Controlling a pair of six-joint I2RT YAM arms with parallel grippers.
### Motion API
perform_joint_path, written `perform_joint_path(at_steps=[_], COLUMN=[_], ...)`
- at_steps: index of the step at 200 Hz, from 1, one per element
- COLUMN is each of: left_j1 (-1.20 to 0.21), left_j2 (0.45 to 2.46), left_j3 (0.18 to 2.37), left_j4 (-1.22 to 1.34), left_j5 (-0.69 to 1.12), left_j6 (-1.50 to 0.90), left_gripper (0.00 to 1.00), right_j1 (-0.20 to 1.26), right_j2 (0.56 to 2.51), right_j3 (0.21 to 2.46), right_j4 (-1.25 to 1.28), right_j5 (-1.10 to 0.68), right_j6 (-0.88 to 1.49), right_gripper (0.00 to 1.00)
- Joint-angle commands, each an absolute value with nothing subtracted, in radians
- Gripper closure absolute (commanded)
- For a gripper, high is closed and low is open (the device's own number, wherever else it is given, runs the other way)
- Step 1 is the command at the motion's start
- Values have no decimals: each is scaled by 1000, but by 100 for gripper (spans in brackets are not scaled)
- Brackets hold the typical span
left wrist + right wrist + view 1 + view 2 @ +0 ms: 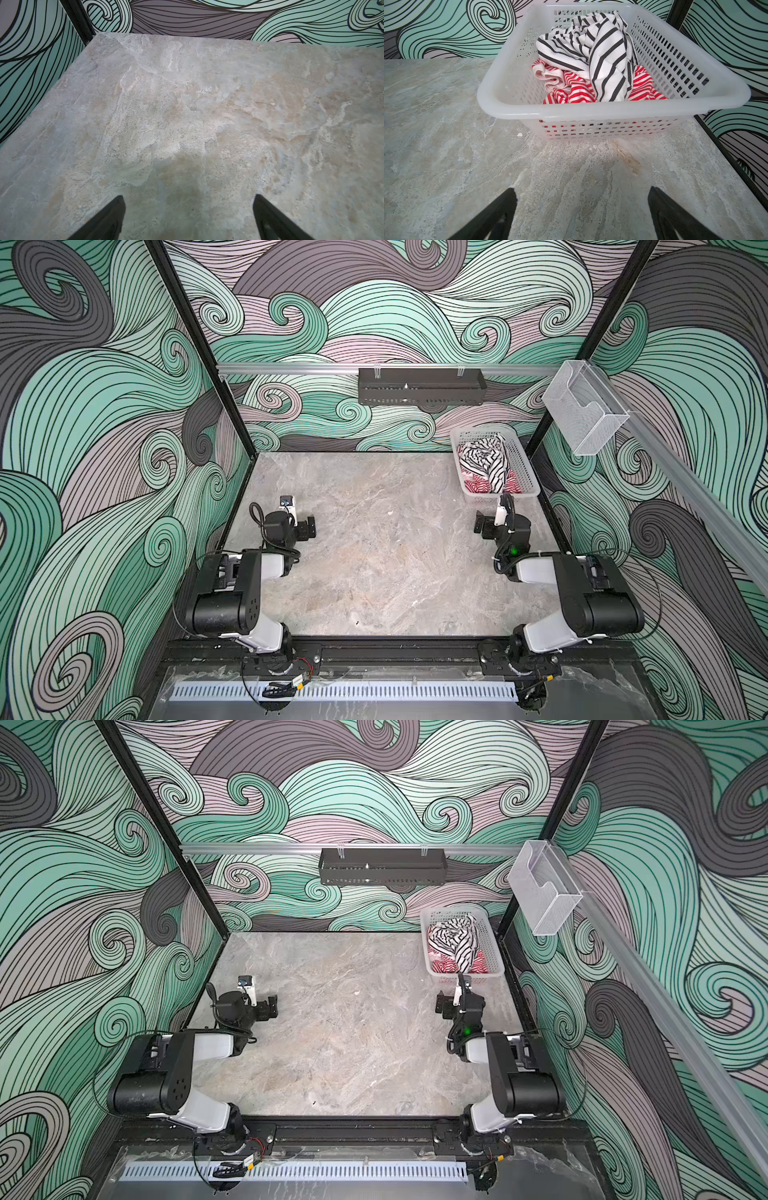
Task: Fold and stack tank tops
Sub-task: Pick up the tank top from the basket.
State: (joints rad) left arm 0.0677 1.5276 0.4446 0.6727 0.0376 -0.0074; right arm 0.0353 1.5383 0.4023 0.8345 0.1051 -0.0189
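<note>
Two crumpled tank tops lie in the white perforated basket (527, 466) at the table's far right corner. The black-and-white tank top (484, 460) (453, 940) (591, 47) is heaped on top of the red-and-white tank top (476, 486) (442, 968) (577, 91). My right gripper (481, 524) (442, 1004) (582, 190) hovers low over the table just in front of the basket (591, 111), open, nothing between its fingers. At the table's left side my left gripper (307, 526) (270, 1006) (188, 197) is open over bare marble, far from the tops.
The grey marble table (386, 564) is walled in by patterned panels on three sides. A black perforated tray (419, 385) hangs on the back rail. A white mesh holder (584, 410) hangs on the right rail above the basket. A small white speck (390, 513) lies mid-table.
</note>
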Motion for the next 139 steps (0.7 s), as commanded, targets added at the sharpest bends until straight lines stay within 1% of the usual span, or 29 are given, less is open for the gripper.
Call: perform_joint_path(at_steps=[1, 139], left_j1=[66, 65], left_j2=[1520, 1520], left_j3=[465, 466], left_j4=[676, 674], left_j5=[35, 35], left_j6=[-6, -5], left_gripper=[2, 1], right_j1=[35, 26], right_j2=[1534, 1535], right_j3=[400, 407], right_j4=[853, 842], right_j5=[107, 82], right_j6=[-26, -25], right_gripper=[1, 1])
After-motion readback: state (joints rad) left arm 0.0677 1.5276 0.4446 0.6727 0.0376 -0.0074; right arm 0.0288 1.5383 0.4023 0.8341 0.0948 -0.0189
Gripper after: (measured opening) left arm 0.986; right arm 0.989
